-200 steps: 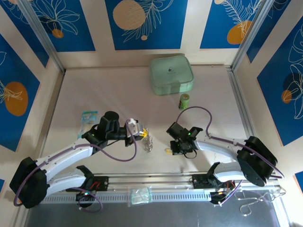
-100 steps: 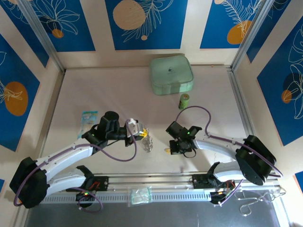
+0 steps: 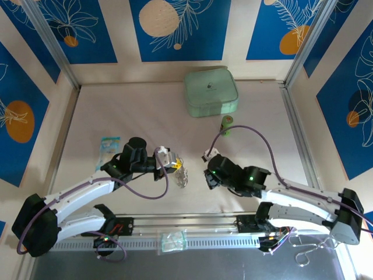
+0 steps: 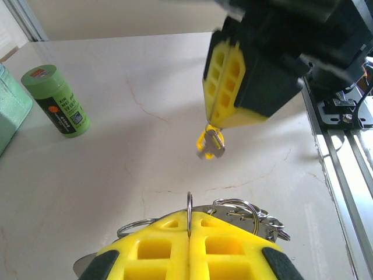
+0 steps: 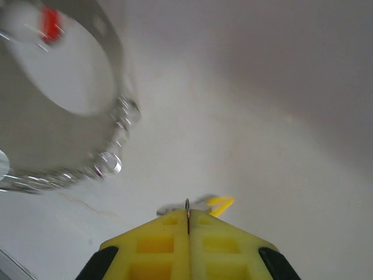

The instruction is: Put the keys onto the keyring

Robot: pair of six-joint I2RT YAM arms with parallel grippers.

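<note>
My left gripper (image 4: 189,220) is shut on a thin wire ring of the keyring (image 4: 252,213), a silvery bunch of loops and links that hangs just above the table. From above, the left gripper (image 3: 173,165) holds the keyring (image 3: 182,177) near the table's middle. In the right wrist view the keyring (image 5: 113,137) is a blurred loop at upper left, with the red key (image 5: 51,24) beside it. My right gripper (image 5: 187,219) is shut on the small ring of the yellow key (image 5: 220,203). The left wrist view has the right gripper (image 4: 217,121) just beyond the keyring, with the yellow key (image 4: 210,143) dangling off the table.
A green cylinder (image 3: 226,124) stands behind the right arm, and a pale green case (image 3: 211,92) lies at the back. A small packet (image 3: 108,144) lies behind the left arm. A metal rail (image 3: 192,221) runs along the near edge with a plastic bag (image 3: 173,240) on it.
The right gripper closed on the yellow key, lifted it off the table and swung left toward the keyring. The left arm has stayed still with the keyring.
</note>
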